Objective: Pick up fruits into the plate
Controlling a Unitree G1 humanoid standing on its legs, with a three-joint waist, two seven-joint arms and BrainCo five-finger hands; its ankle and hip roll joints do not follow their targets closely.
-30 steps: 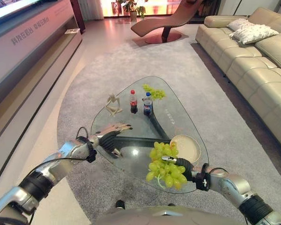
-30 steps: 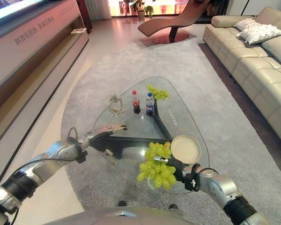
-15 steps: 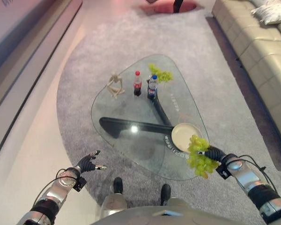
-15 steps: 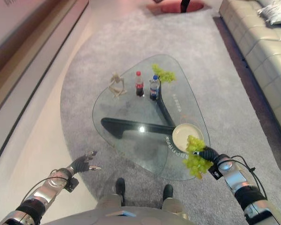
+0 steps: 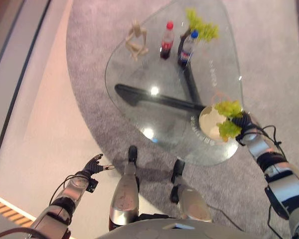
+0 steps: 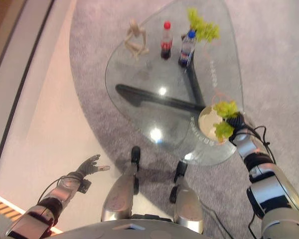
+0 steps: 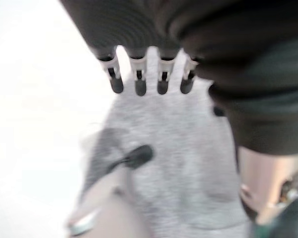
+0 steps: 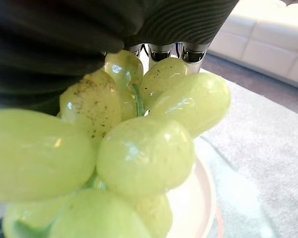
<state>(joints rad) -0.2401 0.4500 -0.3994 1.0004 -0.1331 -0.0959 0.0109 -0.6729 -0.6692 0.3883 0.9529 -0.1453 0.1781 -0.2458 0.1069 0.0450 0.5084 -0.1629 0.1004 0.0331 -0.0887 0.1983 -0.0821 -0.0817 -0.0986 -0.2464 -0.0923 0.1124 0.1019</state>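
A bunch of green grapes [image 5: 229,108] hangs over the cream plate [image 5: 208,122] at the near right edge of the glass table [image 5: 154,69]. My right hand [image 5: 244,122] is shut on that bunch from the right. In the right wrist view the grapes [image 8: 139,148] hang directly above the plate's rim [image 8: 201,198]. A second grape bunch [image 5: 203,29] lies at the table's far end. My left hand [image 5: 93,165] hangs open and holds nothing, higher than the table top, left of the table. Its fingers [image 7: 139,82] are straight.
A red-capped cola bottle [image 5: 167,39], a blue-capped bottle [image 5: 186,49] and a wooden mannequin figure [image 5: 136,37] stand on the far half of the table. A grey rug [image 5: 269,59] lies under the table. A beige sofa [image 8: 268,34] is off to the right.
The camera has tilted down. My right hand carried the grapes from the table's near edge to above the plate. My left hand dropped from over the table to beside the table.
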